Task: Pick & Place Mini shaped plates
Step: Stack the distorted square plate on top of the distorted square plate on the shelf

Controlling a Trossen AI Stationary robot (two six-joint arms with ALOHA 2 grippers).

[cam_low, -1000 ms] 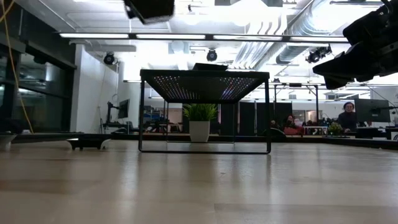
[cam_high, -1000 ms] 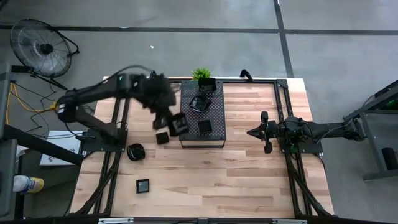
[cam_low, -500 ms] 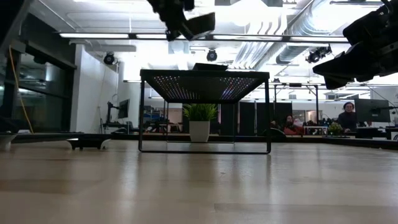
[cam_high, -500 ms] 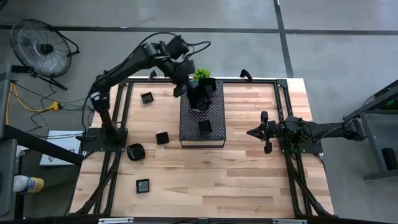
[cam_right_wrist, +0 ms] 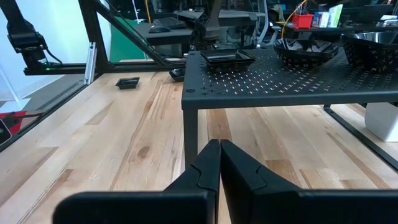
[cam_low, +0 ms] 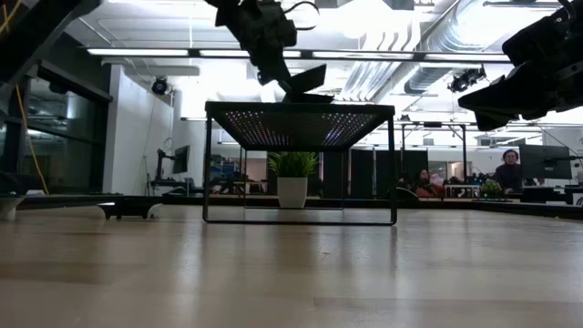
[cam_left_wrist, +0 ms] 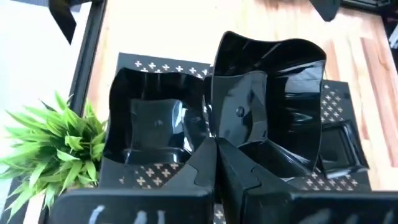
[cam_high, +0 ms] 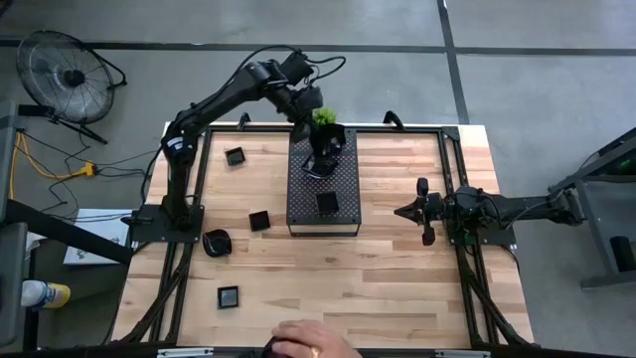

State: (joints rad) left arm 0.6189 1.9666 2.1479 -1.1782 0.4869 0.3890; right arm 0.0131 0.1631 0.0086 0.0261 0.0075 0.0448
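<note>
Wooden table (cam_high: 397, 288) carries a perforated tray (cam_high: 341, 197); concrete floor and a fan (cam_high: 68, 72) lie beyond. My left gripper (cam_left_wrist: 217, 146) is clamped on a mini shaped plate (cam_left_wrist: 273, 93) above the tray's far end, beside the plant (cam_high: 324, 118). My right gripper (cam_right_wrist: 219, 149) waits closed. Only the high view shows a person's hand (cam_high: 308, 340).

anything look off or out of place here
A person's hand reaches in at the table's near edge while the left gripper, jaws shut on a plate, carries it tilted over the tray. Otherwise nothing stands out.
</note>
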